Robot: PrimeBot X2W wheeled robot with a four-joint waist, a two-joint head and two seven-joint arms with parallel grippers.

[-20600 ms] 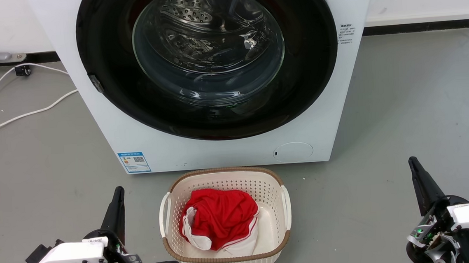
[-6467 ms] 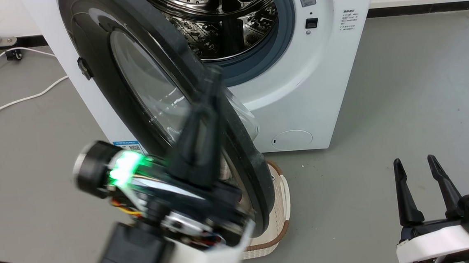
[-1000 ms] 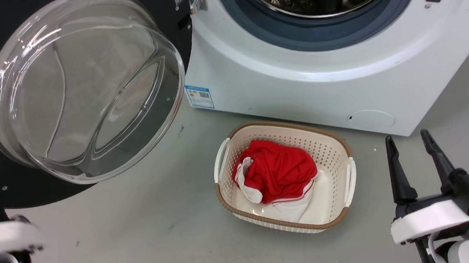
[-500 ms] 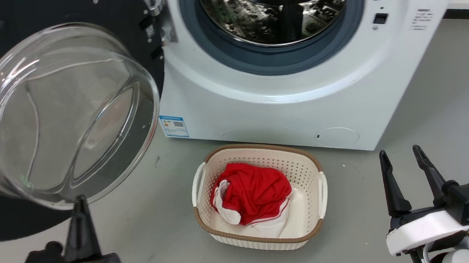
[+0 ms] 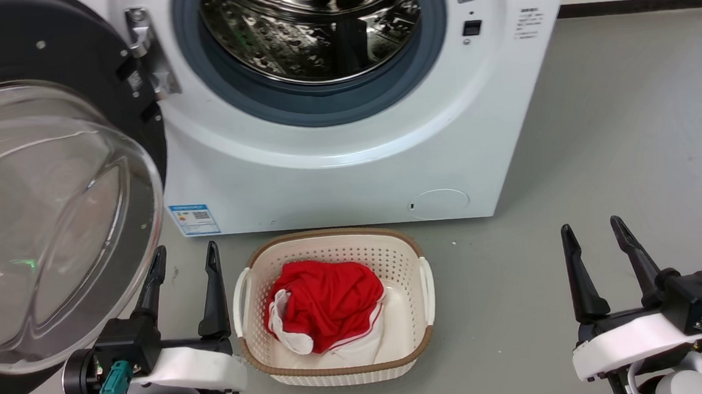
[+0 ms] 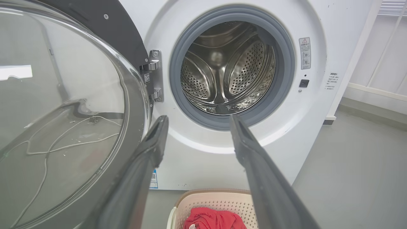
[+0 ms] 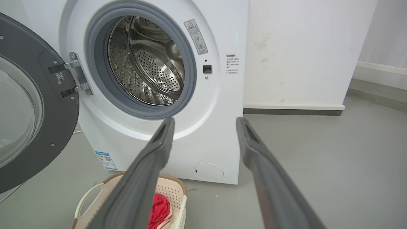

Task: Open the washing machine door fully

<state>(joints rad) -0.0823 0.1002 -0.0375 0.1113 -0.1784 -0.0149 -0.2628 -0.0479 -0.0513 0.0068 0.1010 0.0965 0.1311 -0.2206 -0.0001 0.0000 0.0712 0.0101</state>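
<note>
The white washing machine (image 5: pixel 349 172) (image 6: pixel 318 105) (image 7: pixel 222 127) stands ahead with its steel drum exposed. Its round black washing machine door (image 5: pixel 54 199) (image 6: pixel 63 111) (image 7: pixel 35 127) is swung wide to the left on its hinge, the clear glass bowl bulging toward me. My left gripper (image 5: pixel 185 252) (image 6: pixel 195 119) hangs open low at the left, just right of the door's lower rim, holding nothing. At the lower right my right gripper (image 5: pixel 591 226) (image 7: pixel 205 121) is open and empty, apart from the machine.
A cream perforated basket (image 5: pixel 422 334) (image 6: pixel 222 198) (image 7: pixel 173 190) with red and white cloth (image 5: pixel 322 313) sits on the grey floor (image 5: pixel 631 140) before the machine, between the grippers. White cables show through the door glass (image 6: pixel 63 140). A white wall (image 7: pixel 302 51) runs right of the machine.
The head camera has swung, so the machine now sits squarely ahead. My left gripper has come back from the door and now stands open beside the basket. The right gripper stays open.
</note>
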